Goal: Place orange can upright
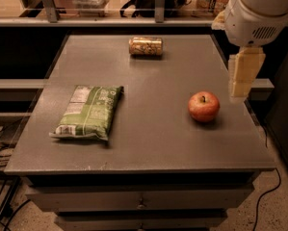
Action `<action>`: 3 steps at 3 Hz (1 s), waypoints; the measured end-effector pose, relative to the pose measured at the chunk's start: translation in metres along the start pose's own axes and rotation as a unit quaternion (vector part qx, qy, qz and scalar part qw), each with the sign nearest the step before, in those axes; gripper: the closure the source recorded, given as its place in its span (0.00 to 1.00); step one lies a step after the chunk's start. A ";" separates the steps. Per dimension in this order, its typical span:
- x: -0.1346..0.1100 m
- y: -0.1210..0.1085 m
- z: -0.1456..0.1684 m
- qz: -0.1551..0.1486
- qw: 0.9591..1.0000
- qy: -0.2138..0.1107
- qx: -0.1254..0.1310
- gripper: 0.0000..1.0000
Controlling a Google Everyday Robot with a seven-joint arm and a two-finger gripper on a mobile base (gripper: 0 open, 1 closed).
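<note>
The orange can (145, 46) lies on its side near the far edge of the grey table (148, 138), its long axis running left to right. My gripper (242, 76) hangs at the right edge of the table, well to the right of and nearer than the can, above and right of the red apple (203, 106). It holds nothing that I can see.
A green chip bag (89, 111) lies flat on the left half of the table. The red apple sits on the right half. A shelf with clutter runs behind the table's far edge. Cables lie on the floor at left and right.
</note>
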State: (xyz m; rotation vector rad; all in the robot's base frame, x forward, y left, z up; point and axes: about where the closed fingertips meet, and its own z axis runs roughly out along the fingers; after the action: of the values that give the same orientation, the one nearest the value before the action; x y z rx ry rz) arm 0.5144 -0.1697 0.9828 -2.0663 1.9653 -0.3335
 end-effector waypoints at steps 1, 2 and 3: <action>0.000 0.000 0.000 0.000 1.000 0.000 0.000 0.00; -0.006 -0.012 0.017 0.006 1.000 -0.006 -0.001 0.00; -0.014 -0.042 0.039 -0.009 1.000 -0.001 0.006 0.00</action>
State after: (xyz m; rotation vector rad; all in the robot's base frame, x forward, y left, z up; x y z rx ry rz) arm 0.5668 -0.1527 0.9617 -2.0772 1.9395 -0.3463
